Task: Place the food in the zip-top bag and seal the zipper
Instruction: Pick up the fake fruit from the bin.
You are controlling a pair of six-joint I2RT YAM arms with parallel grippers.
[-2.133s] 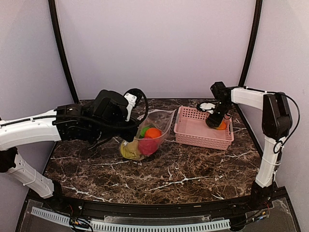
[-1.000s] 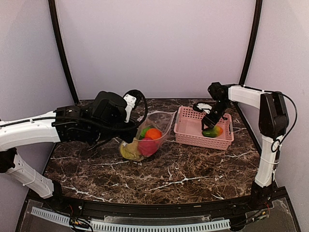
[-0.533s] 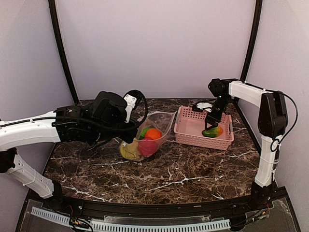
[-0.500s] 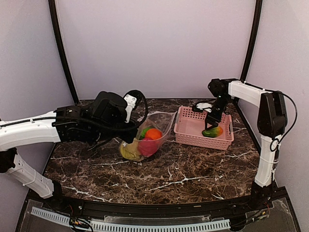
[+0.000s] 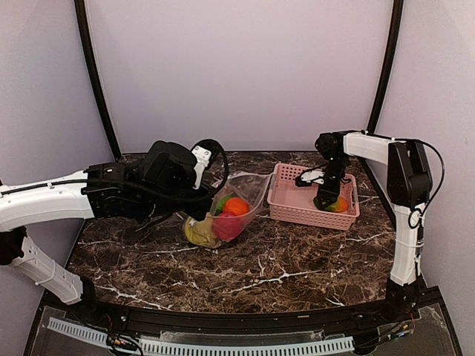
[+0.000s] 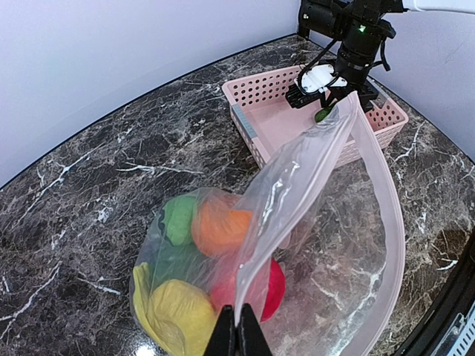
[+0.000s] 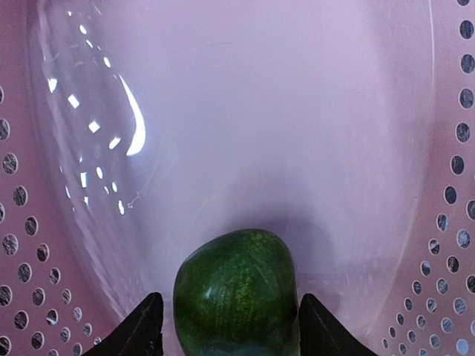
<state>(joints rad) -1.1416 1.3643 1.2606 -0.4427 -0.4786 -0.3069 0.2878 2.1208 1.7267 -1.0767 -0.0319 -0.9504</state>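
Left gripper (image 6: 237,337) was pinched shut on the zip-top bag (image 6: 297,178) rim. At the front right of the pink basket (image 5: 304,213), right gripper (image 7: 231,330) had its fingers wide either side of the mango piece (image 7: 236,293), whose long axis looked to run straight out between them.

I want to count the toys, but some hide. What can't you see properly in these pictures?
- Green mango-like toy fruit: right wrist view, bottom edge cuts off its lower end; top view, the right gripper covers part of it.
- Toys in the clear plastic bag: left wrist view, folded film blurs them, no sure count.
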